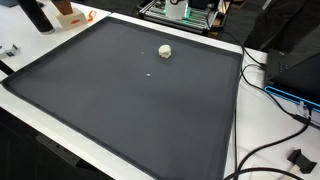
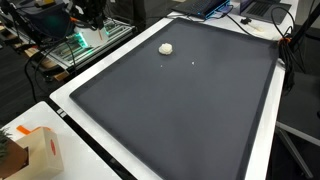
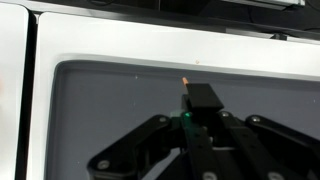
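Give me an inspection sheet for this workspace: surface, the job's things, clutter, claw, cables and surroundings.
Surface: dark mat on a white table, with two tiny pale specks.
Job's things: small whitish lump near the mat's far edge; in the wrist view, a thin orange-tipped piece at the claw's tips.
Clutter: orange-and-white box beyond the mat's corner.
Claw: the claw shows in the wrist view and at the upper left of the second exterior view; open or shut unclear.
Cables: black cables beside the table.
Surroundings: equipment rack with green light.
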You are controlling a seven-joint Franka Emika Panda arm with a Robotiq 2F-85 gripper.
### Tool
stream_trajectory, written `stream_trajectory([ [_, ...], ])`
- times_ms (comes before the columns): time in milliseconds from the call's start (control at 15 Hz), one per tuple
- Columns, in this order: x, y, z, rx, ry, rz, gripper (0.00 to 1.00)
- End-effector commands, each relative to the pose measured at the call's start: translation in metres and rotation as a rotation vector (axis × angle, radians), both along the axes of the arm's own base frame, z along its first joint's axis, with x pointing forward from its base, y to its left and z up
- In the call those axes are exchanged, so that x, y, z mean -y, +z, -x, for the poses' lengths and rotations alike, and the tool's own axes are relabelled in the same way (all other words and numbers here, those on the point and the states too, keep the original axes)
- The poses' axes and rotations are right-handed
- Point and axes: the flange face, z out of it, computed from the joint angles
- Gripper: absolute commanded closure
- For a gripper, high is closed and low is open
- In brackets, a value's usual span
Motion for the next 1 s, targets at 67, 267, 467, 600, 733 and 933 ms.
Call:
stream_trajectory([
  [67,0.0014,-0.0015,-0.0040,-0.012,0.002,-0.003,0.87],
  [267,0.0019,0.0016,-0.0051,-0.012,0.002,-0.003,0.87],
  [467,0.0019,0.0016,-0.0051,-0.013,0.002,-0.003,0.87],
  [600,0.0019,0.0016,-0.0050,-0.013,0.002,-0.004,0.87],
  [733,0.0019,0.0016,-0.0050,-0.013,0.002,-0.004,0.87],
  [933,-0.0010,0.0001,-0.0066,0.017,-0.004,-0.028,0.97],
])
